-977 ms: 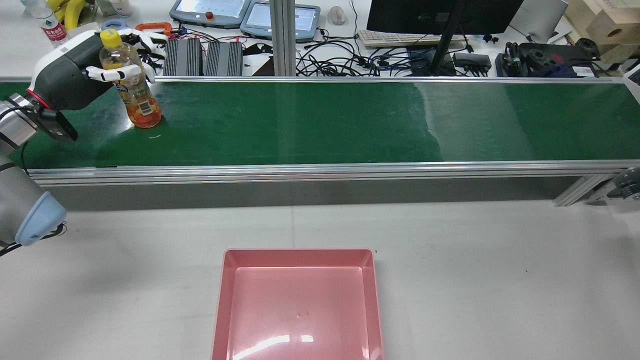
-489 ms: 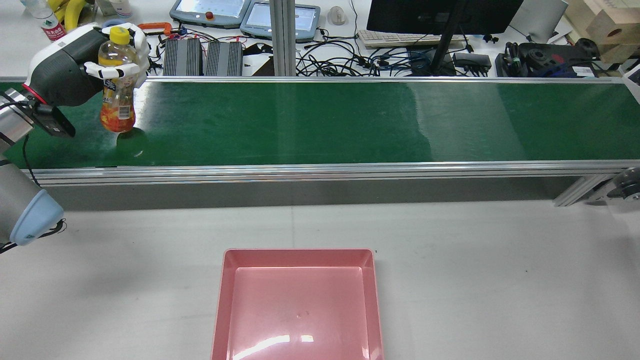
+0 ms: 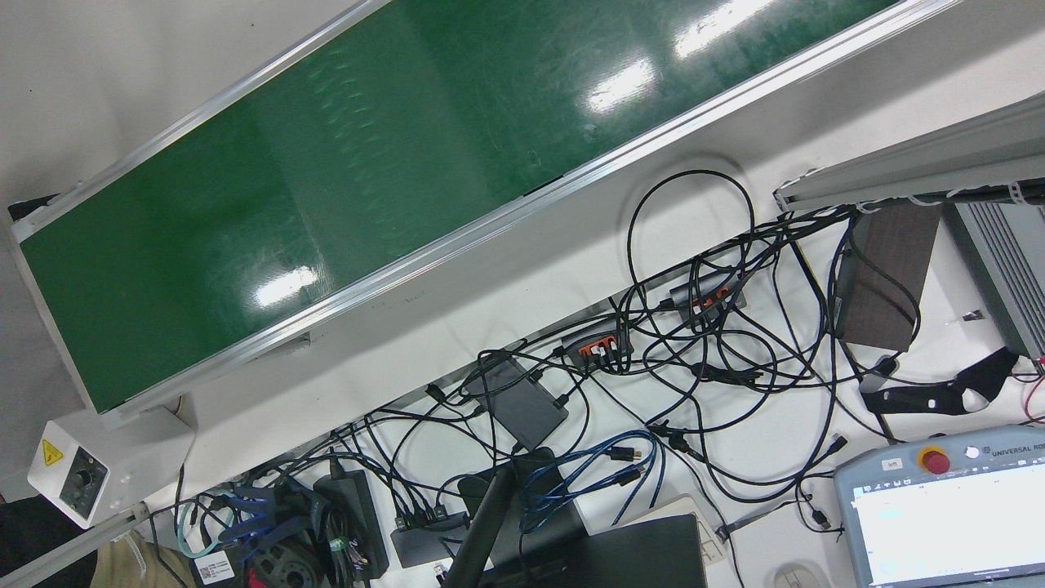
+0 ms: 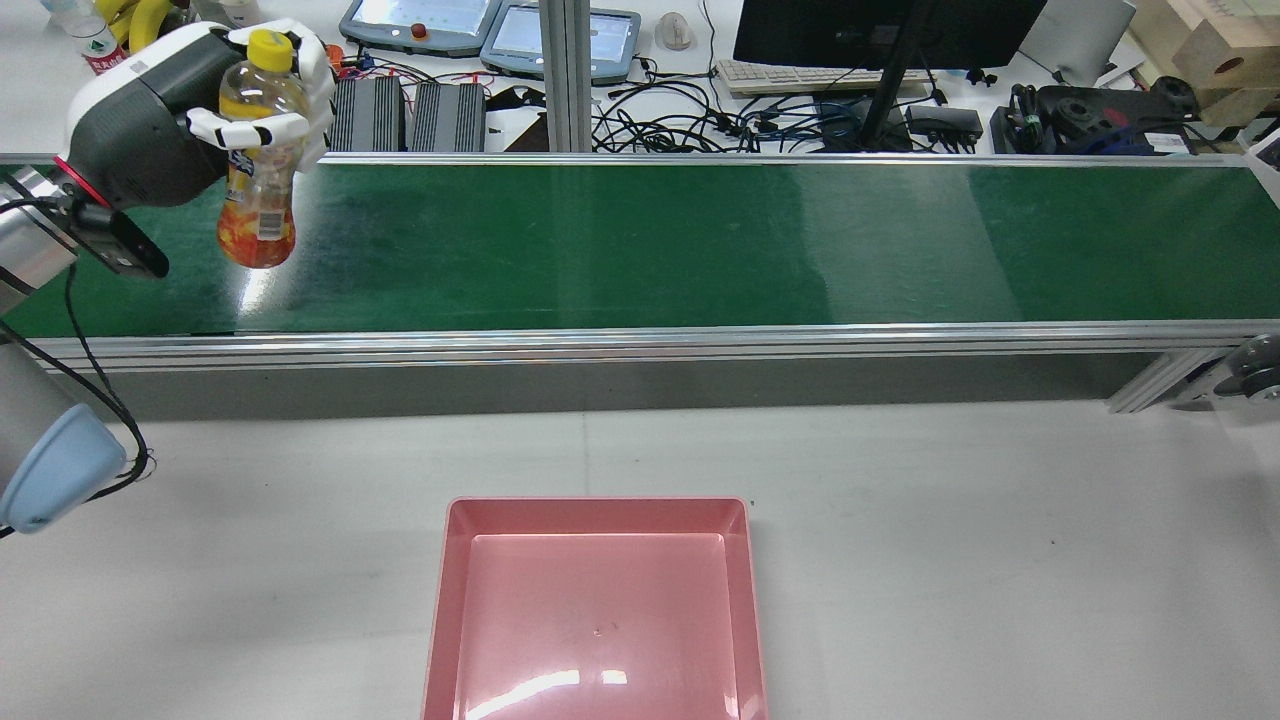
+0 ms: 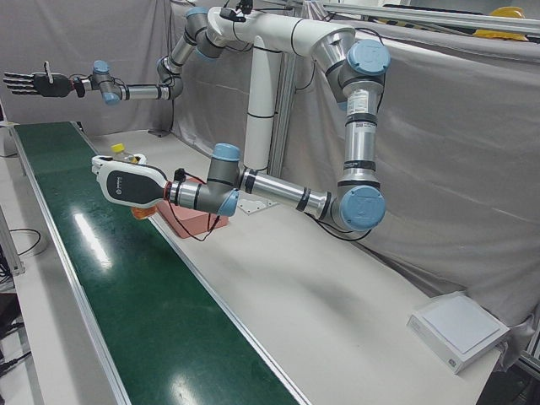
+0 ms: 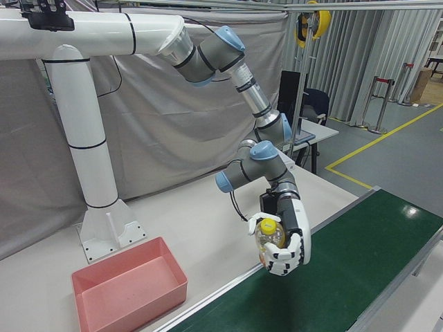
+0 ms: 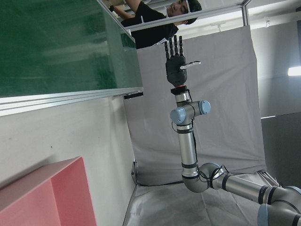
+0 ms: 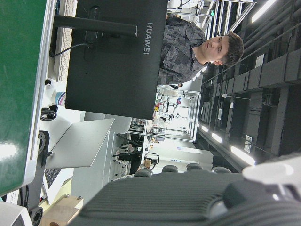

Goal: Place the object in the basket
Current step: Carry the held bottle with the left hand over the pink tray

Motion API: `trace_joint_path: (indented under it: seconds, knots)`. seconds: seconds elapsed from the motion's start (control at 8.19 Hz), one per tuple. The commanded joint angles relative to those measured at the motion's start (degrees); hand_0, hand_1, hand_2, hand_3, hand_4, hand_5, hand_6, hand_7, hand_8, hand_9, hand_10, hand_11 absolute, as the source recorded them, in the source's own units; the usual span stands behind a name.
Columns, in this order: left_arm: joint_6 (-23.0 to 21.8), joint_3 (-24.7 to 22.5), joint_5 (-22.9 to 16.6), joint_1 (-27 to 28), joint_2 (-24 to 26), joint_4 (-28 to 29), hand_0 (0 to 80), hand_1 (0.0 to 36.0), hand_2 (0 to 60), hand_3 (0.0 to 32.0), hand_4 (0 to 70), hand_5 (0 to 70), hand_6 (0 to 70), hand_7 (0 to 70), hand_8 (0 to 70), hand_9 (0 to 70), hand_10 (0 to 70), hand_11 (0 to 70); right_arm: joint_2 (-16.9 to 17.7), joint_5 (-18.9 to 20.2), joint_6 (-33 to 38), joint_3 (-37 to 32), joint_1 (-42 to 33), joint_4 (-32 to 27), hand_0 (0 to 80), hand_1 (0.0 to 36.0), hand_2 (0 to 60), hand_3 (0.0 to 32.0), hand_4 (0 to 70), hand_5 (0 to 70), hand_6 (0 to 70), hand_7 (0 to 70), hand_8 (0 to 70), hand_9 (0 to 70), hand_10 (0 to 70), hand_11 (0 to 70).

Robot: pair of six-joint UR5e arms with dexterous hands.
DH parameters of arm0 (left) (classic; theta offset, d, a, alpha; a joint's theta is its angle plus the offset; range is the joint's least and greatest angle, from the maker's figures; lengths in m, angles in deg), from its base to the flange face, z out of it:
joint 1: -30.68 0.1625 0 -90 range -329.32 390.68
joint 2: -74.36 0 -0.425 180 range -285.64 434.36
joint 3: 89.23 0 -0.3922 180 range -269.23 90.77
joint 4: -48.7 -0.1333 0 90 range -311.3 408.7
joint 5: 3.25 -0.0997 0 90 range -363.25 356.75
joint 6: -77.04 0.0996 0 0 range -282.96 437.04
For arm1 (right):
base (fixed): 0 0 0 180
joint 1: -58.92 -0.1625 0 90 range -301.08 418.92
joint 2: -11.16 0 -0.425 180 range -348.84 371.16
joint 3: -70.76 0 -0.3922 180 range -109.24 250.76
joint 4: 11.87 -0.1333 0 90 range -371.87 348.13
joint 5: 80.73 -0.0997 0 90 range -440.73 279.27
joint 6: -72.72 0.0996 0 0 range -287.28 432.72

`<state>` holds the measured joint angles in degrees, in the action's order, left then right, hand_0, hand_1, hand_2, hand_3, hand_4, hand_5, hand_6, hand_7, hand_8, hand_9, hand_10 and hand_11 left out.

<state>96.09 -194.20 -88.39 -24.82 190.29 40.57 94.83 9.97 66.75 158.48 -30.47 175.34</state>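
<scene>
One bottle [image 4: 258, 140], one pink basket [image 4: 596, 608]. My left hand [image 4: 165, 110] wraps the bottle below its yellow cap, upright above the green belt [image 4: 700, 245] (basket well apart). My right hand [image 5: 34, 83] hangs spread, empty.

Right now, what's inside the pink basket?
Nothing: the basket shows only its bare pink floor. Its near end runs off the rear view. The left hand holds the bottle above the belt.

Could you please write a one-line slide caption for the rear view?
Left hand holds a yellow-capped drink bottle lifted above the green conveyor belt; the pink basket waits empty.
</scene>
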Motion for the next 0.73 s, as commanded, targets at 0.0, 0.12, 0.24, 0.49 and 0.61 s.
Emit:
trace_joint_path:
  seconds: [0.0, 0.12, 0.24, 0.49, 0.61]
  knots:
    - [2.1, -3.6, 0.1, 9.9, 2.0, -3.5, 47.9, 34.6, 60.0, 0.0, 28.2, 70.0, 36.9, 67.4, 47.0, 67.5, 52.3, 70.0, 0.0, 0.0, 0.1, 0.0, 0.0, 0.0, 0.0, 0.0, 0.0, 0.0, 0.0, 0.0, 0.0, 0.0, 0.0, 0.0, 0.0, 0.0]
    - [4.3, -4.3, 0.2, 12.2, 2.5, -4.7, 48.4, 35.2, 60.0, 0.0, 28.1, 70.0, 35.6, 66.3, 45.8, 65.8, 51.1, 70.0, 0.0, 0.0, 0.0, 0.0, 0.0, 0.0, 0.0, 0.0, 0.0, 0.0, 0.0, 0.0, 0.0, 0.0, 0.0, 0.0, 0.0, 0.0]
    - [5.6, -5.8, 0.3, 15.0, 4.6, -7.9, 48.4, 35.3, 60.0, 0.0, 26.7, 70.0, 33.8, 64.8, 44.5, 64.3, 50.5, 70.0, 0.0, 0.0, 0.1, 0.0, 0.0, 0.0, 0.0, 0.0, 0.0, 0.0, 0.0, 0.0, 0.0, 0.0, 0.0, 0.0, 0.0, 0.0]
    - [7.9, -8.0, 0.6, 20.8, 10.0, -14.1, 49.0, 36.0, 60.0, 0.0, 24.6, 70.0, 29.8, 61.2, 42.2, 61.4, 49.8, 70.0, 0.0, 0.0, 0.1, 0.0, 0.0, 0.0, 0.0, 0.0, 0.0, 0.0, 0.0, 0.0, 0.0, 0.0, 0.0, 0.0, 0.0, 0.0]
    - [9.5, -8.0, 1.2, 23.7, 12.3, -16.4, 48.8, 35.8, 60.0, 0.0, 23.9, 70.0, 28.1, 59.1, 40.5, 59.0, 48.8, 70.0, 0.0, 0.0, 0.0, 0.0, 0.0, 0.0, 0.0, 0.0, 0.0, 0.0, 0.0, 0.0, 0.0, 0.0, 0.0, 0.0, 0.0, 0.0]
